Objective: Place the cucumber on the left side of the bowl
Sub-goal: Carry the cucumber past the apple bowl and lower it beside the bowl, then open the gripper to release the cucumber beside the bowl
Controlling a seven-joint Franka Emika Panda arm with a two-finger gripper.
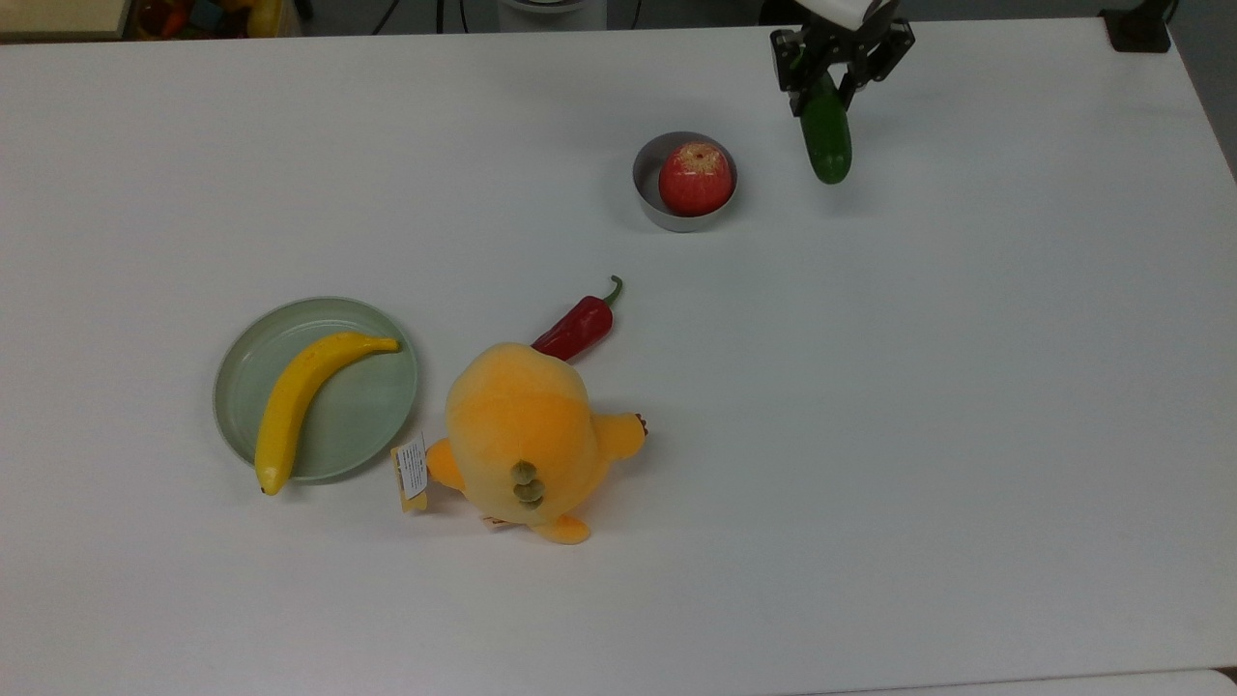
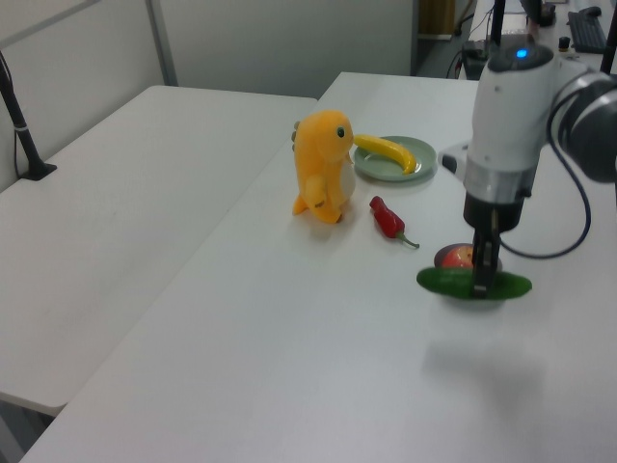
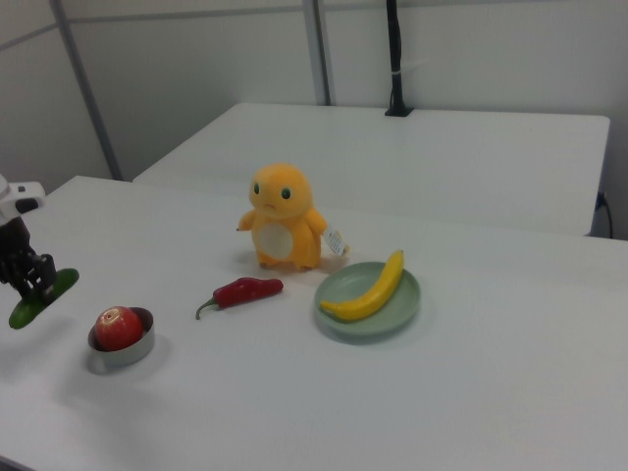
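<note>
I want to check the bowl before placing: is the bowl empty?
No, in the top view a red apple sits inside the bowl.
</note>
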